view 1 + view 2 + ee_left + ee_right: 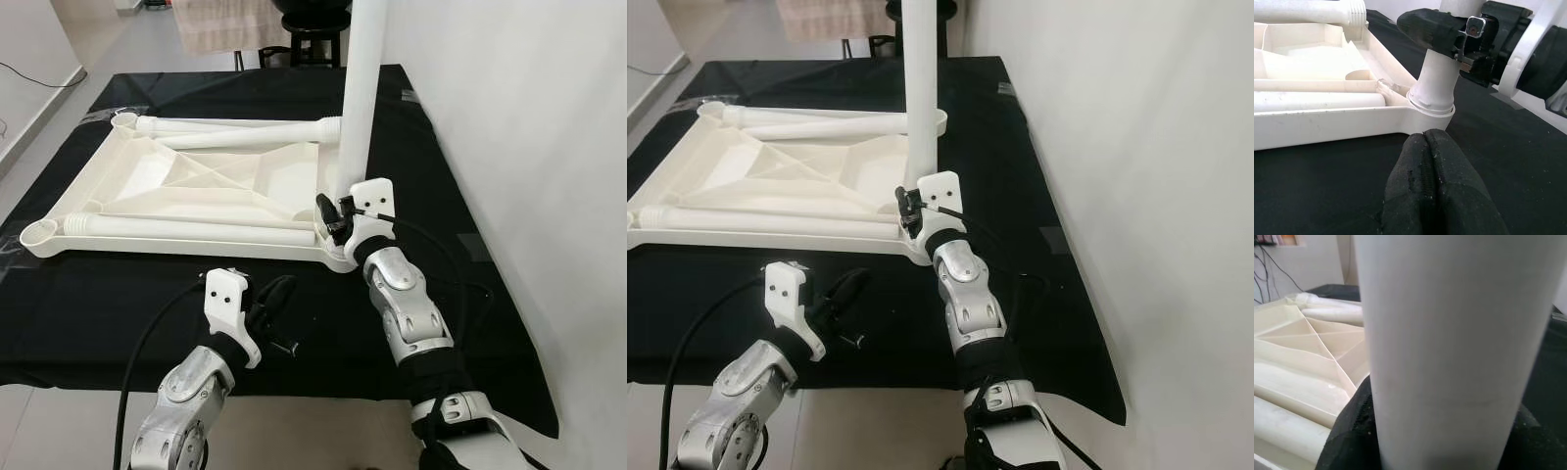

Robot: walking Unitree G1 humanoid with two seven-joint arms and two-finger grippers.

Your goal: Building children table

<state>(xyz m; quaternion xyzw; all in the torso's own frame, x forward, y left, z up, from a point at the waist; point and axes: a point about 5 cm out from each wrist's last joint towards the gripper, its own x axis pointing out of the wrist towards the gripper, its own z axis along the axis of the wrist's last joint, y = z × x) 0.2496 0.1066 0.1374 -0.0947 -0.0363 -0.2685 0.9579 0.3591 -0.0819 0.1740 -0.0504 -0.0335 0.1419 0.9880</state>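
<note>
The white children's table top [147,176] lies upside down on a black cloth [118,313]. One white leg [361,98] stands upright in its near right corner socket [1431,105]. My right gripper [333,217] is shut on this leg just above the socket; the leg [1449,342] looms close in the right wrist view. My left gripper [279,313] hovers over the cloth just in front of that corner, its fingers [1415,171] pressed together with nothing between them. Three more legs [235,132] [186,230] lie loose on the table top.
A white wall [529,127] runs close along the right side. A dark stool [315,29] and a hanging beige cloth [225,24] stand behind the work area. The black cloth's front edge [294,387] is near my arms; grey floor lies to the left.
</note>
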